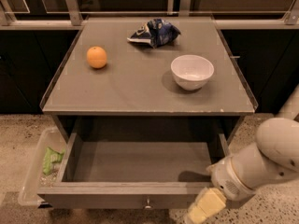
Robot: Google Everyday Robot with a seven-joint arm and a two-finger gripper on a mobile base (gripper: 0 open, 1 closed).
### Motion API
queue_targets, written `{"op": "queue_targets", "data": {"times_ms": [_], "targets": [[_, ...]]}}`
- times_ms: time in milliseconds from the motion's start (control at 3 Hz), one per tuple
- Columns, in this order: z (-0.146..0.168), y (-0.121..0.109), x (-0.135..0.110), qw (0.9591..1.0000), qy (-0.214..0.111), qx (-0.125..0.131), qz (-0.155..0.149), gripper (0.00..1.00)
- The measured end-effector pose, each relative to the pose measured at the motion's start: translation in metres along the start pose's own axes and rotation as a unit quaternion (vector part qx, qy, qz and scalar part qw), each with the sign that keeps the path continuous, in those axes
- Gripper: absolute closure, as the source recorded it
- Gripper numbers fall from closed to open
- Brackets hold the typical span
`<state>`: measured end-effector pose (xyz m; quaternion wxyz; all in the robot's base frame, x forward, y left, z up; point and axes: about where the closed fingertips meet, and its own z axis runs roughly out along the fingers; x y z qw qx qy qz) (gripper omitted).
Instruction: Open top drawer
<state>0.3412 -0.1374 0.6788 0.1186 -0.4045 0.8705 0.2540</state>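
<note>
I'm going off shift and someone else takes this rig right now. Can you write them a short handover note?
Gripper: at the right end of the top drawer's front. Whether it touches the front cannot be told.
Top drawer: pulled well out, its grey inside showing and its knob at the centre of the front.
Done: the drawer looks open.
Left: probably only backing the gripper away.
The orange, bowl and bag sit on the cabinet top.
</note>
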Motion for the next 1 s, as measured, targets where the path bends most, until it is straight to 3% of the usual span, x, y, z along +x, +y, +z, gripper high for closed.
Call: {"op": "queue_targets", "data": {"times_ms": [333, 667, 1000], "targets": [[-0.036, 0.006, -0.011, 0.9966, -0.015, 0.066, -0.046, 0.00], [-0.069, 0.003, -0.029, 0.9882, -0.028, 0.127, -0.081, 0.00], [-0.072, 0.004, -0.031, 0.9874, -0.028, 0.131, -0.083, 0.00]]}}
